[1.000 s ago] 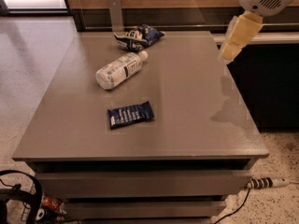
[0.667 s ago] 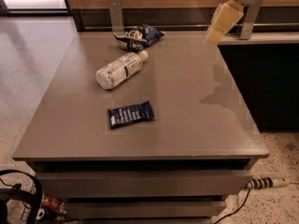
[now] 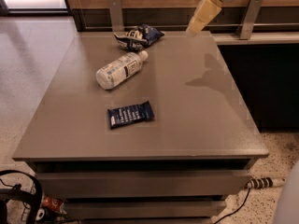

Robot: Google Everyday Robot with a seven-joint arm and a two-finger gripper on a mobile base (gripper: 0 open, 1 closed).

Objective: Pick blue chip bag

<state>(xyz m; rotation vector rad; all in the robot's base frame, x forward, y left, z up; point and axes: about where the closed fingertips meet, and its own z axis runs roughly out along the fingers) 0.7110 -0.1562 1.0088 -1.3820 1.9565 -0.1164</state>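
Observation:
The blue chip bag is a crumpled dark-blue foil bag with white patches, lying at the far edge of the grey table, left of centre. My gripper hangs from the top edge of the view, above the table's far right part, well to the right of the bag and apart from it. Its cream-coloured fingers point down and to the left. It holds nothing that I can see.
A white plastic bottle lies on its side just in front of the bag. A flat dark-blue bar wrapper lies nearer the front. Two metal brackets stand along the wall behind. Cables lie on the floor.
My gripper has moved left and further back over the table's far side, toward the chip bag. Its shadow on the table moved with it. The objects have not moved.

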